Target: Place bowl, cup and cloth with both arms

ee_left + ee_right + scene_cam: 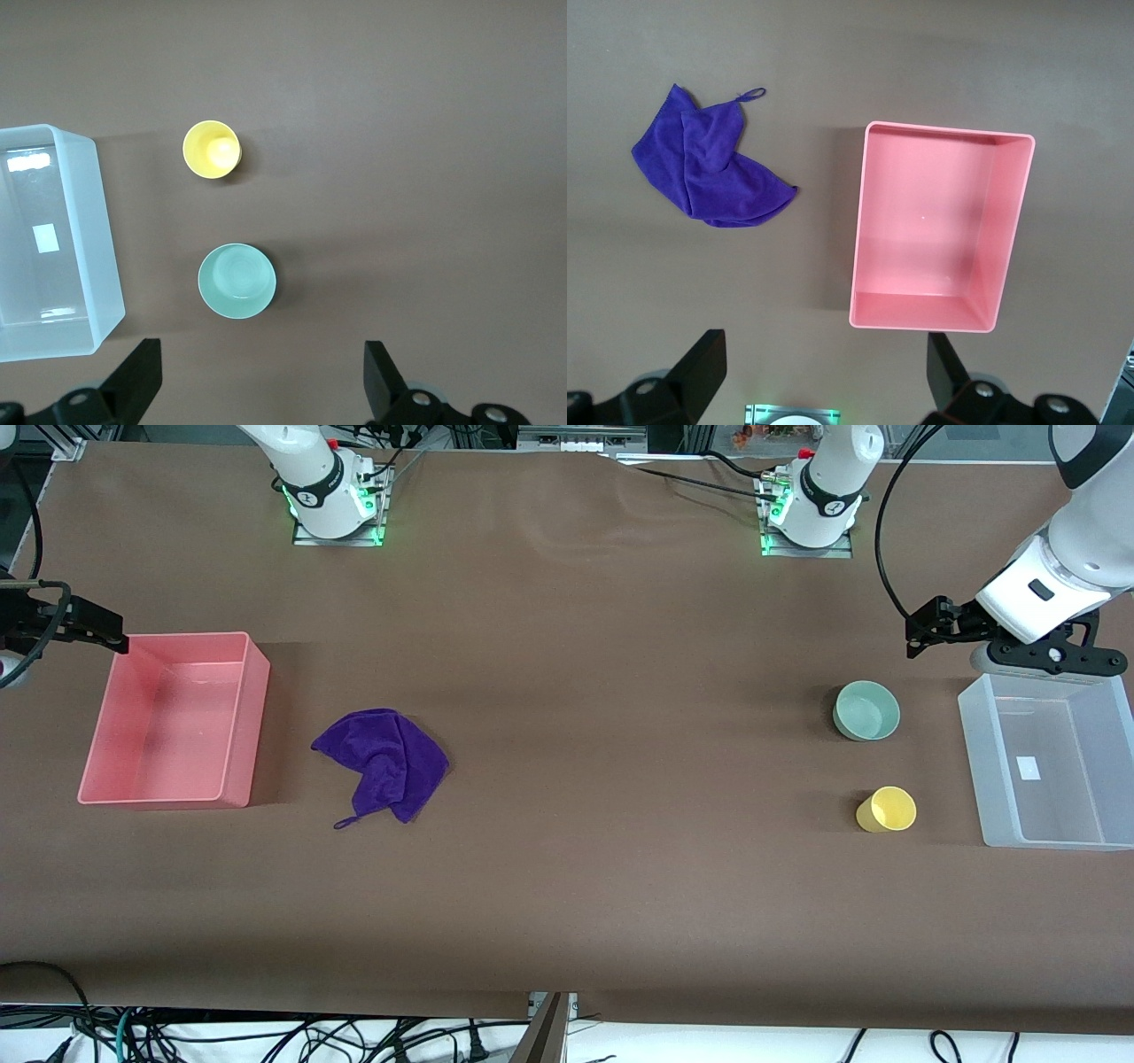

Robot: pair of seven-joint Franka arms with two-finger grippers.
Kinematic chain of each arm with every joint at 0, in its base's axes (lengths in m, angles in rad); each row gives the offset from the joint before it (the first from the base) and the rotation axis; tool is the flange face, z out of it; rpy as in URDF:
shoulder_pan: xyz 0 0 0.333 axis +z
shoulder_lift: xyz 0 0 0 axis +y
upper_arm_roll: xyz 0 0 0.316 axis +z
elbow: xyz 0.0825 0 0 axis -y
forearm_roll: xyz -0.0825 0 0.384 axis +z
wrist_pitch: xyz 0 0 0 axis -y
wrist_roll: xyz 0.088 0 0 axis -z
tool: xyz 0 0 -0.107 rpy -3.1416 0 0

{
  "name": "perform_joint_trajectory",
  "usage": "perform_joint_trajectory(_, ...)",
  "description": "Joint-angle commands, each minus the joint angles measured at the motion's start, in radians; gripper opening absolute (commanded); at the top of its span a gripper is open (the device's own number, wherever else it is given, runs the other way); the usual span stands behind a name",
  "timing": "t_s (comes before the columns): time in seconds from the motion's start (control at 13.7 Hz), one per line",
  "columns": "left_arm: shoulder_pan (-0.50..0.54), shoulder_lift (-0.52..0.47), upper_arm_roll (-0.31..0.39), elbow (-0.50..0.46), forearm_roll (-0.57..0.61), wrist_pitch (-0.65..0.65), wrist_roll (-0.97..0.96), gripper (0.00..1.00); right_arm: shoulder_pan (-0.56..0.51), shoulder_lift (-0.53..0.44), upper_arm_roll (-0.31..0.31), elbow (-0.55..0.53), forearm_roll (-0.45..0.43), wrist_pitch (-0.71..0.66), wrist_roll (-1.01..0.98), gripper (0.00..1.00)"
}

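The pale green bowl (866, 710) stands upright near the left arm's end of the table. The yellow cup (886, 810) stands nearer to the front camera than the bowl. Both show in the left wrist view, the bowl (236, 281) and the cup (212, 150). The purple cloth (381, 766) lies crumpled beside the pink bin and also shows in the right wrist view (709, 173). My left gripper (261, 347) is open and empty, held high by the clear bin's farther end (1054, 662). My right gripper (824, 338) is open and empty, high by the pink bin, mostly cut off in the front view.
An empty pink bin (244, 722) sits at the right arm's end of the table. An empty clear plastic bin (974, 762) sits at the left arm's end, beside the bowl and cup. Brown table covering lies between the cloth and the bowl.
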Motion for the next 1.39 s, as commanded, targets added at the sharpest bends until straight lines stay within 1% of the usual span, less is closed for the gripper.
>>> perform_joint_trajectory(0.0,-0.005,-0.007,0.005,0.009,-0.015,-0.015,0.010,1.00,-0.002,0.000,0.000,0.005,0.016,-0.004,-0.010,1.00)
perform_joint_trajectory(0.44,-0.003,0.003,0.007,0.007,-0.013,-0.018,0.008,1.00,-0.002,0.003,-0.001,0.007,0.016,-0.001,-0.011,1.00)
perform_joint_trajectory(0.66,0.009,0.022,0.013,0.003,-0.013,-0.069,0.011,1.00,-0.002,0.003,-0.001,0.007,0.016,-0.003,-0.010,1.00)
perform_joint_trajectory(0.88,0.038,0.048,0.015,-0.023,-0.012,-0.099,0.016,1.00,-0.002,0.003,-0.003,0.007,0.016,-0.003,-0.010,1.00)
perform_joint_trajectory(0.95,0.064,0.055,0.013,-0.043,-0.010,-0.098,0.037,1.00,-0.002,0.003,-0.003,0.005,0.016,-0.003,-0.010,1.00)
perform_joint_trajectory(1.02,0.073,0.072,0.013,-0.059,0.002,-0.081,0.092,1.00,-0.002,0.003,-0.003,0.007,0.016,-0.003,-0.010,1.00)
perform_joint_trajectory(1.17,0.101,0.089,0.013,-0.114,0.080,0.001,0.160,1.00,-0.002,0.003,-0.003,0.007,0.016,-0.001,-0.010,1.00)
perform_joint_trajectory(1.24,0.108,0.089,0.013,-0.167,0.098,0.064,0.204,1.00,-0.002,0.003,-0.003,0.005,0.016,-0.001,-0.011,1.00)
perform_joint_trajectory(1.31,0.140,0.089,0.012,-0.230,0.099,0.128,0.243,1.00,-0.002,0.003,-0.003,0.007,0.016,-0.001,-0.010,1.00)
